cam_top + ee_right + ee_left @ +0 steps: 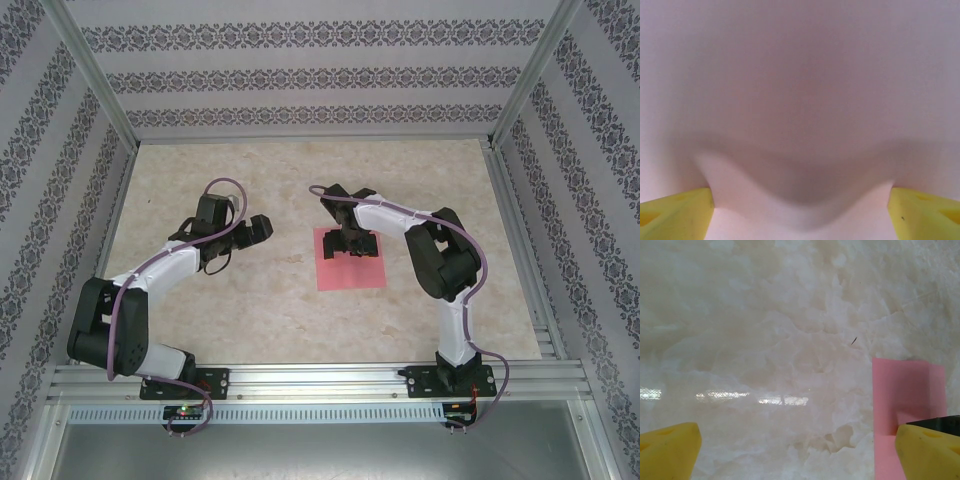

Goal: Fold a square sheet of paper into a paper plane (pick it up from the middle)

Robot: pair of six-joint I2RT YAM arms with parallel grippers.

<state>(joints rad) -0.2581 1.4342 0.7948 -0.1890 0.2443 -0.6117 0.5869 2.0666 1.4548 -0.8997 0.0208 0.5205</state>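
Now our right gripper (352,243), spread wide, presses on the square sheet of paper (350,272), which puckers between its fingers (675,212). Our left gripper (262,228) hovers open, the sheet near its right finger.

Sheet at mid-counter, right jaws down on it!
The square sheet of paper (350,265) lies flat on the counter (300,330), centre-right; right jaws sit on its far half, seemingly touching; left jaws hover near its left edge, apart.
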